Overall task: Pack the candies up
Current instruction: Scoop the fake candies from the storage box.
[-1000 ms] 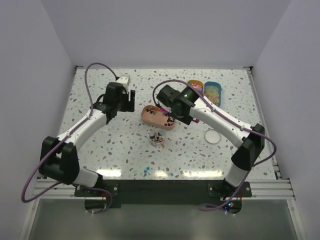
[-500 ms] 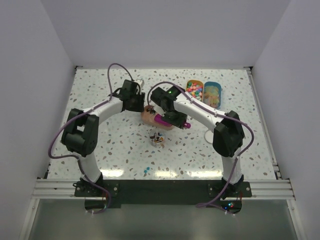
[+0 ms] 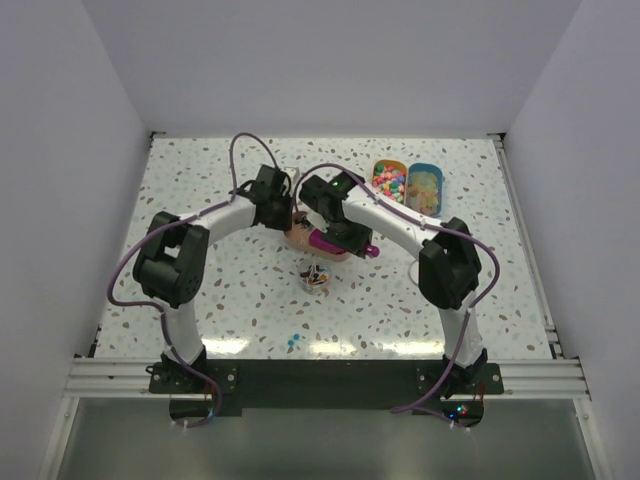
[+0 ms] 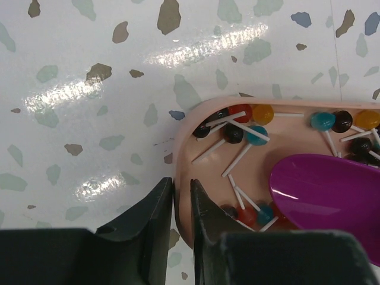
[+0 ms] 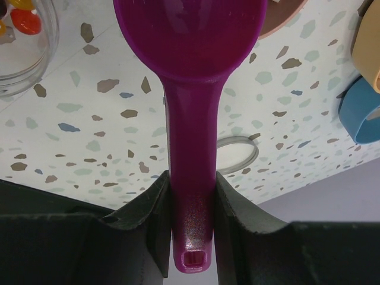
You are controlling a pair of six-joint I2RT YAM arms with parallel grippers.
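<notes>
top: my left tool [image 3: 288, 212] and right tool [image 3: 337, 232] meet over the pink tray [image 3: 298, 238]. left wrist: narrow jaws pinch its rim, candies [image 4: 233, 134] lying inside. right wrist: jaws clamp the purple scoop [image 5: 190, 89] by its handle.

White arms [image 3: 222, 214], black joints [image 3: 170, 266], purple cables [image 3: 233, 150]

1. Left gripper [image 4: 181, 191] has swung in from the table's 10 o'clock area, its jaws narrowing onto the pink tray [image 4: 181, 142] rim.
2. Right arm moved downward, turning the purple scoop [image 5: 190, 77] handle toward 4 o'clock.
</notes>
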